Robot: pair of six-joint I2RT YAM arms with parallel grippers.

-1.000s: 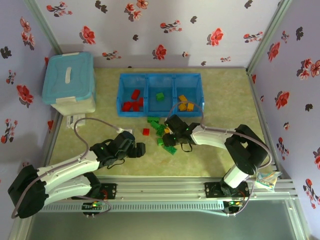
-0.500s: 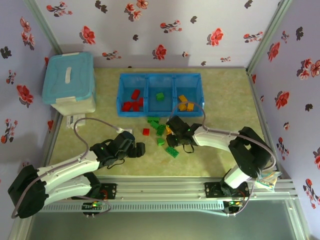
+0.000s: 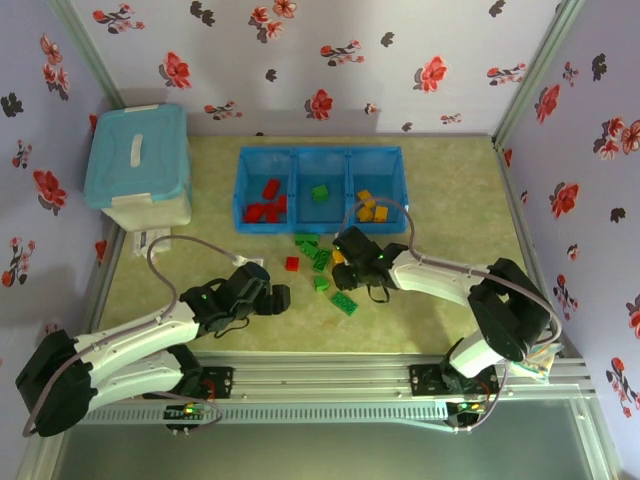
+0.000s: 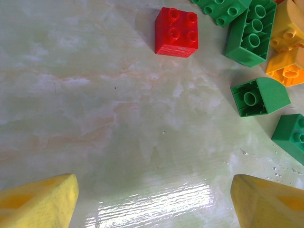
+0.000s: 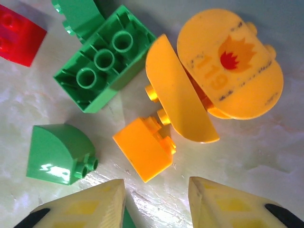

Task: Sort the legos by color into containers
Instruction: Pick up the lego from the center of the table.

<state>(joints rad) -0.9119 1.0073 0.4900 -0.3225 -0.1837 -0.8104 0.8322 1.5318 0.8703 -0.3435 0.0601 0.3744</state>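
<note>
The blue tray (image 3: 241, 190) holds red legos (image 3: 266, 205) in its left container, a green one (image 3: 320, 192) in the middle and orange ones (image 3: 368, 207) on the right. Loose legos (image 3: 318, 262) lie in front of it. My right gripper (image 3: 342, 264) (image 5: 156, 204) hovers open over this pile, just short of a small orange brick (image 5: 145, 148). A curved orange piece (image 5: 178, 90), a flame-printed orange piece (image 5: 230, 71) and green bricks (image 5: 104, 59) lie beyond. My left gripper (image 3: 283, 298) (image 4: 154, 199) is open over bare table, short of a red brick (image 4: 175, 31) (image 3: 291, 264).
A pale blue lidded box (image 3: 140, 165) stands at the back left. Flowered walls close in three sides. A metal rail (image 3: 320, 375) runs along the near edge, with a small packet (image 3: 535, 358) at its right end. One green brick (image 3: 343, 302) lies nearest the rail.
The right arm's elbow has swung to the right and its gripper has crept slightly toward the tray. The left arm has not moved.
</note>
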